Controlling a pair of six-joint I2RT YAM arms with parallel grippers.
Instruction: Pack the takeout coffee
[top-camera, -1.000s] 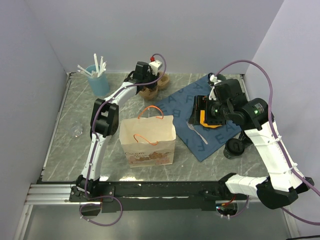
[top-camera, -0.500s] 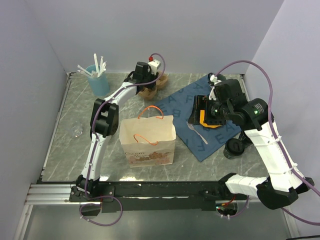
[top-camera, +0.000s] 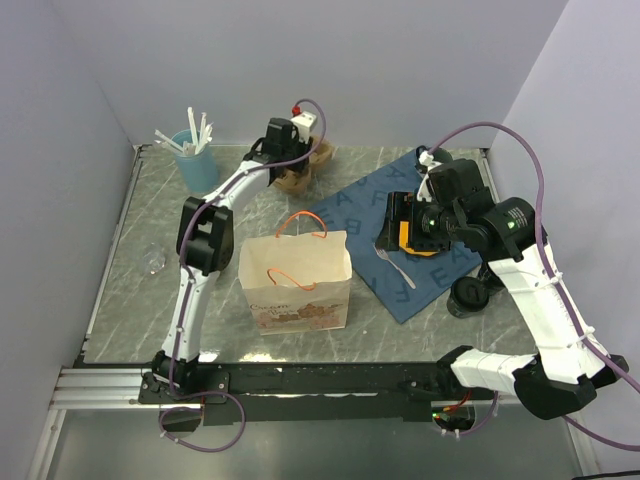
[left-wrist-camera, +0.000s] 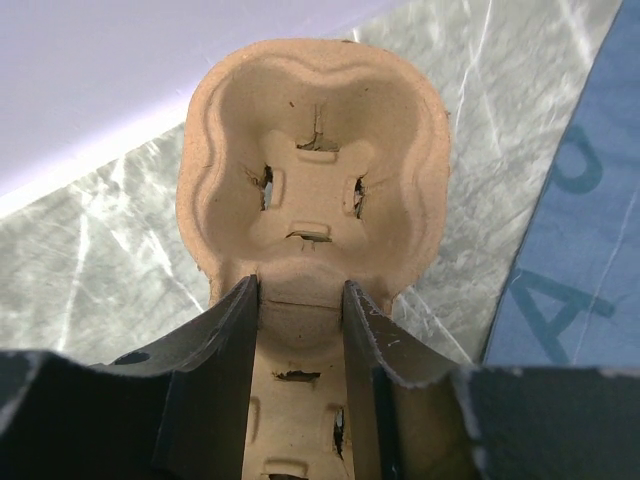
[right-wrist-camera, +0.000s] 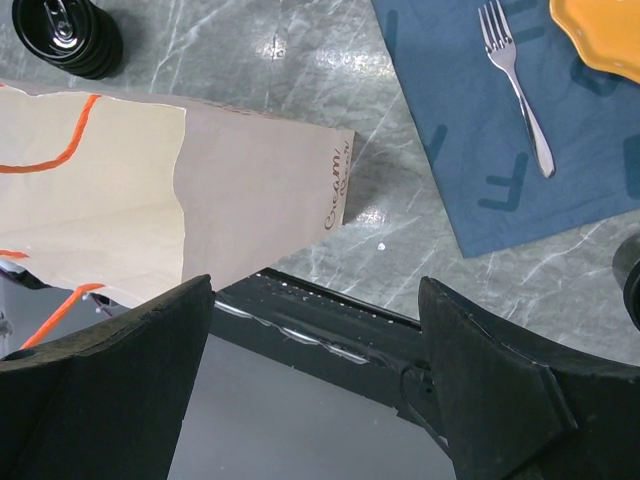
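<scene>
- Left arm stretched to far worktop edge, tool clenched on brown moulded-pulp cup carrier
- Right arm raised, tool released
- Small black ribbed takeout coffee stands beside blue lettered mat
- Beige paper bag reads "Cream"

Takeout coffee: position on the bench
Small black cup with a round dark rim, standing upright on the bare marbled surface, just off the near right edge of the blue mat. It is well apart from the paper bag, which stands to its left. It stands free, no tool on it. From overhead I cannot tell whether it has a lid.
</scene>
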